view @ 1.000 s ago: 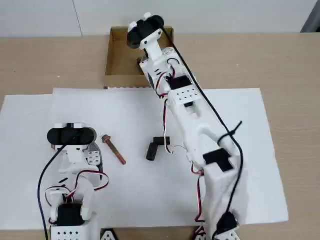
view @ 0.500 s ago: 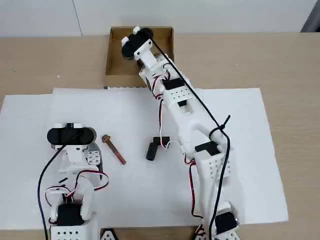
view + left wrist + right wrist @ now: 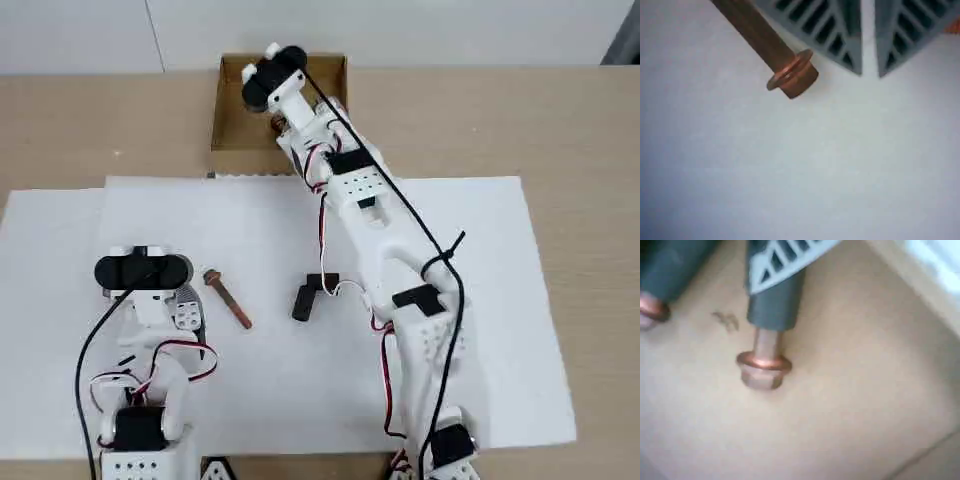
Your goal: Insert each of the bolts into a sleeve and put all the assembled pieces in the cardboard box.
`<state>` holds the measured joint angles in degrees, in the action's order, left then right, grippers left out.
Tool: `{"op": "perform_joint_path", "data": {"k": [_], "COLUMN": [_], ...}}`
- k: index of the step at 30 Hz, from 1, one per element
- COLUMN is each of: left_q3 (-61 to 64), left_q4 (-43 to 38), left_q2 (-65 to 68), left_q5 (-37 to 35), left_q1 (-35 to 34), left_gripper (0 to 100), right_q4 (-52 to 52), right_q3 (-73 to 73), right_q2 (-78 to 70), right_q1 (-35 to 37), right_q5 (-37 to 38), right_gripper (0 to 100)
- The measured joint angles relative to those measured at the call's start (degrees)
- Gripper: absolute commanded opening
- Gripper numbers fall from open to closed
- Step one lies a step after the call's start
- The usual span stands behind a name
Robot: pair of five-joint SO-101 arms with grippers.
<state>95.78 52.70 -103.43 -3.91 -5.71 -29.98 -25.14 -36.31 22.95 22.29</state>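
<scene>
So the right arm (image 3: 370,215) has swung its wrist a little to the left and further in over the cardboard box (image 3: 232,125) compared with a second ago. The left arm (image 3: 150,310), the loose bolt (image 3: 228,298) and the loose sleeves (image 3: 302,302) haven't budged.

The right jaws are down inside the box, closed on an assembled piece (image 3: 774,310). From the right wrist view you get one grey jaw lying across the dark sleeve, and the copper bolt head (image 3: 763,371) poking out the end, right at the cardboard floor. A second assembled piece (image 3: 667,270) lies on the box floor just beside it.

The left jaws are pretty much shut, just a thin slit between them, with nothing in there. They sit over the white paper (image 3: 500,300), just beside the head end of the loose bolt (image 3: 785,70), not touching it as far as I can see.

From the high view, that bolt lies flat on the paper, angled, between the left arm and the sleeves. The two sleeves sit near the middle of the sheet, close to the right arm. The box is on the bare desk (image 3: 580,130) at the far edge of the paper.
</scene>
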Motion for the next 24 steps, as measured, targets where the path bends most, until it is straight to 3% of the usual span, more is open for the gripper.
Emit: {"op": "perform_joint_path", "data": {"k": [5,24], "left_q3": [0.0,0.1], "left_q4": [0.0,0.0], "left_q2": [0.0,0.0], "left_q5": [0.0,0.0], "left_q1": [0.0,0.0], "left_gripper": [0,0], "right_q4": [-10.8,-47.1], "right_q3": [0.0,0.0], "right_q2": [5.5,16.1], "right_q1": [0.0,0.1], "right_q5": [0.0,-0.1], "right_gripper": [0.4,0.3]}}
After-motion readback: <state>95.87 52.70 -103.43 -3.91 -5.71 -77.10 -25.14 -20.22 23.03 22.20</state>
